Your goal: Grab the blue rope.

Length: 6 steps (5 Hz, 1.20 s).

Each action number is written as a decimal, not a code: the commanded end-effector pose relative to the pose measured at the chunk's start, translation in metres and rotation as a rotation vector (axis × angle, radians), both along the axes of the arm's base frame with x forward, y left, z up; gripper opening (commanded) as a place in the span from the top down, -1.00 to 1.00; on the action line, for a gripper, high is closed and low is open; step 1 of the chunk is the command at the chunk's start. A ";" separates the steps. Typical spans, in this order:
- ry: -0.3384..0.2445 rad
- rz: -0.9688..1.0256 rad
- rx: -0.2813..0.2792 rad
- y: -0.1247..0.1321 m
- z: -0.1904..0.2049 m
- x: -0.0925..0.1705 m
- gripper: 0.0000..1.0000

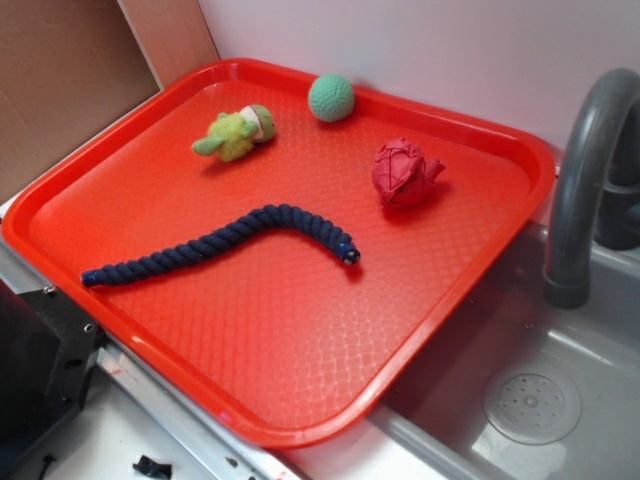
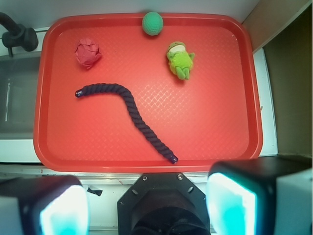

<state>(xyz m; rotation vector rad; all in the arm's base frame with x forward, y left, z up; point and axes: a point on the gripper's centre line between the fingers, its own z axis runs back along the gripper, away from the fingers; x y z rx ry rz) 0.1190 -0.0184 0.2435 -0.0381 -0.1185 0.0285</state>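
Wrist view, left to right: left finger pad (image 2: 63, 210) glows teal at the bottom edge, right pad (image 2: 230, 205) well across from it, so the gripper (image 2: 146, 208) stands spread wide, nothing between the pads, touching nothing. Blue rope (image 2: 133, 112) lies flat on the red tray (image 2: 220, 122), ahead of the fingers and well apart from them; its near end (image 2: 173, 159) sits close to the tray's near rim, almost in line with the gap. Long axis runs from that end diagonally up and left, then bends toward the red crumpled toy (image 2: 87, 53). Green plush (image 2: 180, 59) and teal ball (image 2: 152, 23) lie farther off, clear of the rope. Judgement: grasp wants fingers set across the diagonal mid-stretch, not along it
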 end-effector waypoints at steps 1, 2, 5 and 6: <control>0.000 0.000 0.000 0.000 0.000 0.000 -1.00; -0.027 -0.082 -0.022 0.005 -0.004 0.007 -1.00; -0.038 -0.242 0.008 -0.021 -0.093 0.072 -1.00; 0.000 -0.272 0.041 -0.030 -0.121 0.085 -1.00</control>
